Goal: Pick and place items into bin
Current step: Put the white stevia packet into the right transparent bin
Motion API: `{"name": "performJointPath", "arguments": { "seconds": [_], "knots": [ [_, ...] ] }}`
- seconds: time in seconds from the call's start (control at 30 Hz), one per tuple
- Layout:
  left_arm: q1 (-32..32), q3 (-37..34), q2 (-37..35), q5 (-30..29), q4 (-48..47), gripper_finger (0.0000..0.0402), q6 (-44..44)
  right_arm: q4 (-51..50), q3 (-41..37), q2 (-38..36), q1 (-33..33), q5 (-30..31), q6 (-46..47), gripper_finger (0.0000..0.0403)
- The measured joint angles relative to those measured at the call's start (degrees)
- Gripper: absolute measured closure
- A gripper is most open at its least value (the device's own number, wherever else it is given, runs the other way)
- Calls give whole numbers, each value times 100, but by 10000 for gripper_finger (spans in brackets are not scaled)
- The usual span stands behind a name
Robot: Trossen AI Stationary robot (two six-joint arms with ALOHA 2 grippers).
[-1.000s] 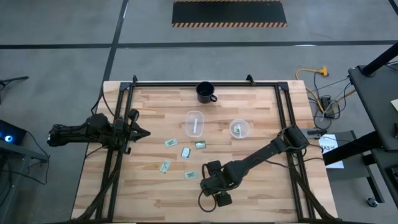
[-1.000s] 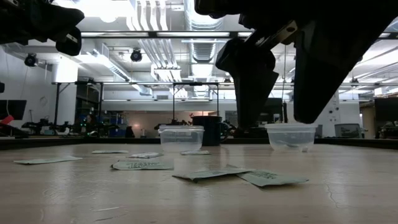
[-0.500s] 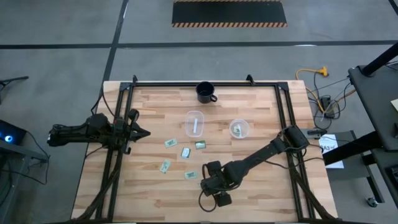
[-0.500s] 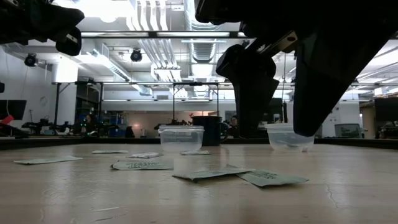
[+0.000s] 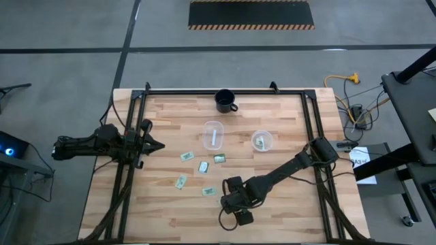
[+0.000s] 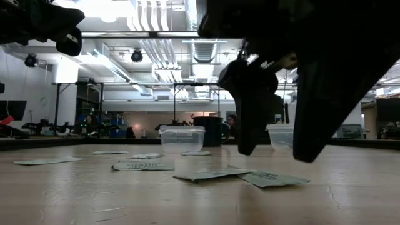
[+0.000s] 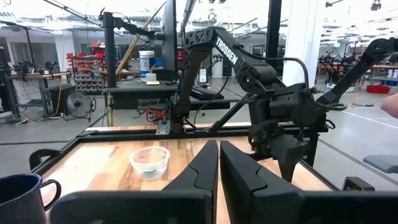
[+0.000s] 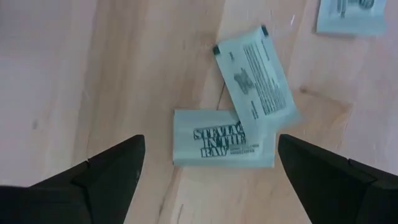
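Note:
Several small pale green and white packets lie flat on the wooden table (image 5: 286,116). Two of them overlap, a lower one (image 8: 221,146) printed with dark letters and an upper one (image 8: 255,78) laid partly across it. My right gripper (image 8: 211,180) hangs open just above this pair, pointing down, one finger on either side and touching neither. In the low view its fingers (image 6: 250,112) stand over the two packets (image 6: 215,175) (image 6: 272,179). Other packets (image 5: 185,156) (image 5: 203,167) (image 5: 180,181) lie farther left. My left gripper (image 5: 153,144) waits shut at the table's left edge.
A clear rectangular tub (image 5: 214,134) and a clear round cup with a packet in it stand past the packets. A dark blue mug (image 5: 225,101) sits near the far edge. A black frame (image 5: 129,177) runs along the table's sides.
My right gripper has come down toward the overlapped packets, staying open; in the low view its fingertips now hang much closer to the table. The packets have not moved.

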Motion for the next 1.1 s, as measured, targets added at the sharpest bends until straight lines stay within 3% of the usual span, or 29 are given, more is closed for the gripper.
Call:
{"name": "performJointPath", "arguments": {
  "seconds": [0.37,1.1],
  "knots": [
    [-2,2,0,0,0,401,0,270,-407,-15,-102,21,142,46],
    [-2,0,0,0,0,401,-2,379,-408,-4,-95,3,107,78]
  ]
}}
